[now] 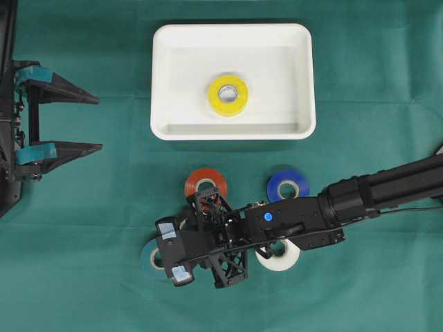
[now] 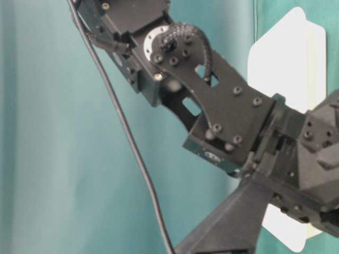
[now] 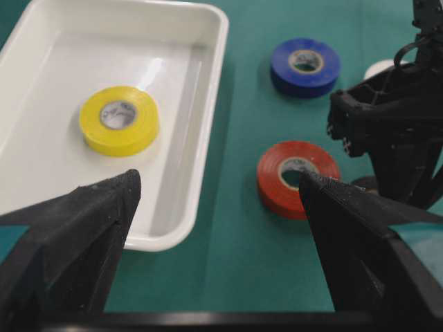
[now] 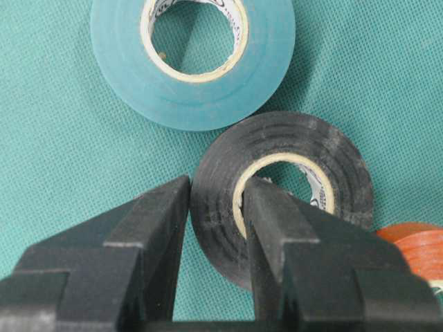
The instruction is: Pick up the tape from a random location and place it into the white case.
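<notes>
Right gripper [image 4: 216, 200] is clamped on the black tape roll [image 4: 280, 194]: one finger outside the wall, the other inside the core, pinching the near side of the ring. The roll is matte black with a cream cardboard core and printed text inside; it lies flat on the green cloth [image 1: 83, 277]. In the overhead view we can see only a bit of it, the right arm covers the rest.

A light blue roll [image 4: 190, 59] sits just above the black one in the right wrist view, edges touching or nearly so, we can't tell which. Edge of the red roll [image 4: 414, 245] shows at lower right there, close beside the black one.

White case [image 1: 166, 90] is at top centre of the overhead view, well apart from the black roll. Shallow, rounded corners, raised rim. Inside: one yellow roll [image 1: 228, 95] lying flat, slightly left of centre.

On the cloth outside the case: red roll, blue roll [image 1: 288, 185], white roll [image 1: 280, 257] partly under the right arm, and the light blue one at the gripper tip.

Left gripper [image 1: 69, 121] is spread wide, holding nothing, parked at the left edge.
</notes>
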Controlling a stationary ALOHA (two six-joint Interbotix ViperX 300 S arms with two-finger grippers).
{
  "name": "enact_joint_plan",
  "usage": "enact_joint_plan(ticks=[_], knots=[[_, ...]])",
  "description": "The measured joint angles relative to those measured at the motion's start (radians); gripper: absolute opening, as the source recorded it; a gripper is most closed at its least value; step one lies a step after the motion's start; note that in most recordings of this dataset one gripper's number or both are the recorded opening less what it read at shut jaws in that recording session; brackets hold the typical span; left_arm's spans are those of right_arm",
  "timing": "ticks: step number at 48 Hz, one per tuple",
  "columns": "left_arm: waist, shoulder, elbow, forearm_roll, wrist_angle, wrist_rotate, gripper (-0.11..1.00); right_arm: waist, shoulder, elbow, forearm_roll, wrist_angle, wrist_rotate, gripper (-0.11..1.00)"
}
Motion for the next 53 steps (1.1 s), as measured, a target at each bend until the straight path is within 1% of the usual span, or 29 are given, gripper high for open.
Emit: enact_joint_plan(ticks=[7,14,37,53], knots=[[0.000,0.000,0.000,0.000,0.000,0.000,0.96,0.000,-0.002,0.000,0.000,0.011,0.000,0.26],[0.000,0.000,0.000,0.000,0.000,0.000,0.96,0.000,-0.018,0.000,0.000,0.048,0.000,0.26],[0.000,0.000,-0.002,0.000,0.000,0.000,0.96,0.000,-0.170,0.000,0.002,0.138,-0.002,0.26],[0.000,0.000,-0.002,0.000,0.000,0.000,0.96,0.000,-0.230,-0.028,-0.003,0.267,-0.003,0.26]])
